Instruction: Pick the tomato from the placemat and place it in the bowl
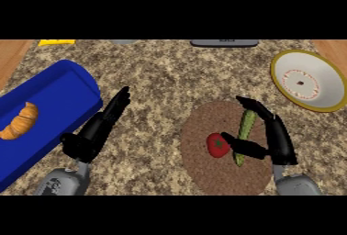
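Item: small red round tomato (217,145) on a round brown woven placemat (203,174), just left of the right hand's (277,137) thumb.

Right hand: fingers spread apart, holding nothing, above a long green cucumber (245,128). White bowl with a yellow rim (308,81): ahead and right of that hand, well apart. Left hand (95,131): fingers straight, beside a blue tray (54,98) carrying a golden croissant (20,121).
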`<action>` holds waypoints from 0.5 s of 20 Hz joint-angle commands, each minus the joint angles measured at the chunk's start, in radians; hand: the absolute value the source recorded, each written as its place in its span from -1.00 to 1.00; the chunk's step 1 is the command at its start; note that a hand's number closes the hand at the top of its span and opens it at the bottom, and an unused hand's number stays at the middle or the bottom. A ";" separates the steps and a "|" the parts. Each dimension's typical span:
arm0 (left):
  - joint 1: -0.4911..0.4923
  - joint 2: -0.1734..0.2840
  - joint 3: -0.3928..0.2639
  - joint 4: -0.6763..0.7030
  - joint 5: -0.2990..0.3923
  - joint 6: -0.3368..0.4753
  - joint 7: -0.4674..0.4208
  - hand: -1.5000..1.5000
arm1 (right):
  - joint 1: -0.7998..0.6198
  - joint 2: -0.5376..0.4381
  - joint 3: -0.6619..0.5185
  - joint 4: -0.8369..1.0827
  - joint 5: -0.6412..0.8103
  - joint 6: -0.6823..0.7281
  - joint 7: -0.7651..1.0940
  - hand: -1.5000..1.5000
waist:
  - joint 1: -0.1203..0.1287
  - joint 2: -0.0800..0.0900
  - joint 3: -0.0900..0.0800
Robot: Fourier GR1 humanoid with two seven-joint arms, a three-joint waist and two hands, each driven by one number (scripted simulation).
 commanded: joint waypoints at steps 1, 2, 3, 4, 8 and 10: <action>-0.006 -0.002 -0.013 0.016 -0.016 -0.021 -0.022 0.00 | -0.083 -0.046 0.099 0.008 0.176 0.019 0.141 -1.00 | 0.002 0.002 -0.002; 0.009 -0.023 -0.042 -0.033 -0.029 0.007 0.034 0.00 | -0.143 -0.067 0.082 0.057 0.190 0.045 0.158 -1.00 | 0.013 0.002 -0.001; 0.022 0.007 -0.002 0.009 -0.005 -0.030 -0.030 0.00 | -0.087 -0.087 0.141 -0.019 0.222 0.084 0.218 -1.00 | -0.001 0.000 -0.002; 0.030 0.005 -0.007 -0.044 0.004 -0.017 0.022 0.00 | -0.154 -0.099 0.150 0.007 0.257 0.117 0.290 -1.00 | 0.014 -0.002 -0.003; 0.007 0.001 -0.006 -0.032 0.000 -0.018 0.027 0.00 | -0.237 -0.224 0.184 0.017 0.290 0.353 0.477 -1.00 | 0.013 -0.003 -0.004; 0.024 -0.016 -0.018 -0.019 -0.005 -0.011 0.013 0.00 | -0.276 -0.254 0.202 -0.027 0.202 0.544 0.574 -1.00 | 0.009 -0.005 -0.007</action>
